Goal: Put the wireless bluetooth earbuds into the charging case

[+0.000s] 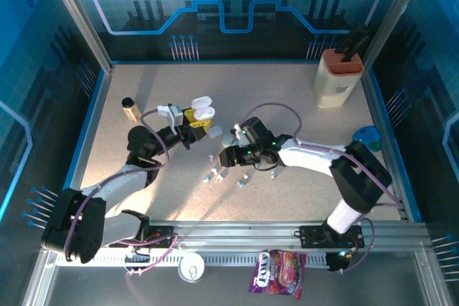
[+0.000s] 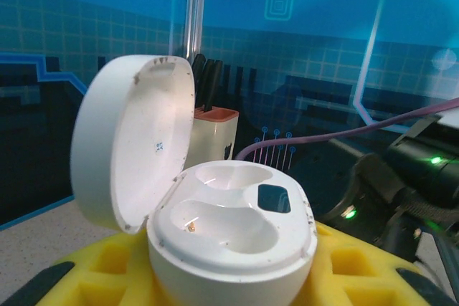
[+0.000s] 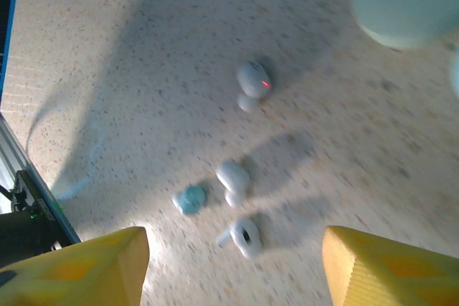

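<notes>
Earbuds [image 1: 215, 175] lie loose on the surface [image 1: 301, 105] in a small scatter near the middle, just on the near side of the charging case [image 2: 233, 234]. From the right wrist, two white buds sit close together, with a small teal piece [image 3: 190, 198] just beside them; bud or loose tip, cannot tell. A further bud [image 3: 252, 80] lies apart toward the far side and shows a red dot. The right gripper [image 3: 233, 270] hangs over this cluster with its jaws spread and nothing between them. The case is left of and beyond the scatter, off the surface. Its lid [image 2: 133, 148] is tipped back and both wells are empty. The left gripper [image 1: 188, 118] has its jaws pinching the base of the case between yellow pads [image 2: 107, 270].

Risks, as judged:
- The buds are crowded, so a descent onto one could catch its neighbour or push the teal piece away.
- The shells are small, rounded and glossy. A pinch off the middle may squirt one sideways across the surface.
- The right wrist picture is blurred, so aim on a target this tiny looks uncertain.
- A bud grasped with its stem pointing the wrong way will not seat and may sit proud or tip out.
- Each well looks shaped for one side, so a mismatch is possible.
- The raised lid crowds the far side of the opening. An approach from there could knock it, or twist the case in its grip.
</notes>
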Controlling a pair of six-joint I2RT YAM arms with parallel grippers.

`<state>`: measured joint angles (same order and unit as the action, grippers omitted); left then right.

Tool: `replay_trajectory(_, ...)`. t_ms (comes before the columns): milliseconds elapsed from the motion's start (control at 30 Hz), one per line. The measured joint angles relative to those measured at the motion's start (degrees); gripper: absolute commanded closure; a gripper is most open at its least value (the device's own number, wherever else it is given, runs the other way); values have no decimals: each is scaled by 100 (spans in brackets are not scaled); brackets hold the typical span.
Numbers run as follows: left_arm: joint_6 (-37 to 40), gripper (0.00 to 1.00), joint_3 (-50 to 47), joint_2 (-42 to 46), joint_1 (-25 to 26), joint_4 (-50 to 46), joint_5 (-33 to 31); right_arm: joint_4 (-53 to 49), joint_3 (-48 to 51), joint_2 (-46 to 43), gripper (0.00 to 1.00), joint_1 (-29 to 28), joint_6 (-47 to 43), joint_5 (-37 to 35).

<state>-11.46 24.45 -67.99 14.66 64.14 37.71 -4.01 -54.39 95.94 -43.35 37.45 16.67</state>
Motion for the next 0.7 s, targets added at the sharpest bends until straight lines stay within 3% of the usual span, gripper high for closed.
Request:
replay_trajectory(300, -2, 69, -94, 540, -15, -332, -39, 199, -992, 1246, 41, -83, -39, 249)
replay_trajectory(700, 0, 68, -96, 649, -20, -651, -42, 140, -1545, 1941, 42, -17, -168, 422)
